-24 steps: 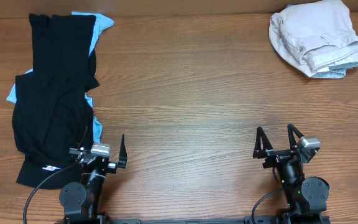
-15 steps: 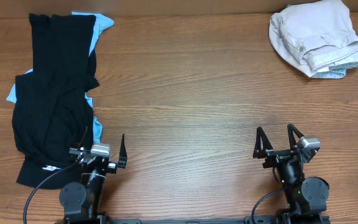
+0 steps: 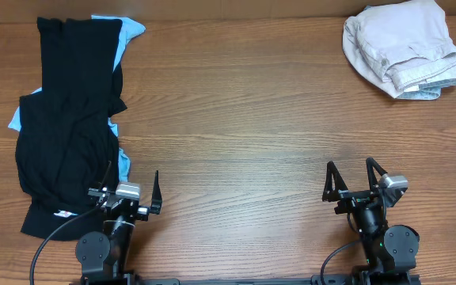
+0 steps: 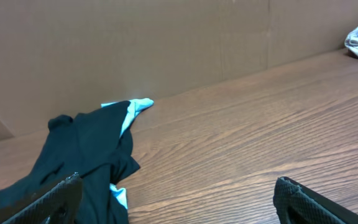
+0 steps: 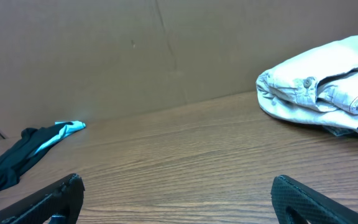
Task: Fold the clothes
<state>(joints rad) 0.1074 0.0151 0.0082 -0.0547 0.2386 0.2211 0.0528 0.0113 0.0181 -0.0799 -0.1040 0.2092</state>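
**Overhead and wrist views: both arms at the near edge of the bench (image 3: 236, 119).** The left pincer (image 3: 139, 180) stands wide, its two fingers spread well apart and gripping nothing. The right pincer (image 3: 350, 174) is likewise wide and empty. Each points away from its base, across the bench toward the far wall.

A black garment (image 3: 70, 119) lies spread and rumpled ahead of the left pincer and to its left. It runs from beside that pincer's left finger out to the far edge of the bench. In the overhead view the left finger overlaps the garment's near hem; whether they touch cannot be told.

A light-blue garment (image 3: 133, 28) lies under the black one, reaching back to between the left pincer's fingertips in the overhead view. It shows only at the black garment's far right corner and in small patches along its edges.

A pale garment (image 3: 402, 47) sits bunched in a loose heap far ahead of the right pincer and slightly to its right, well apart from it. A button and a seamed band on it show in the right wrist view.
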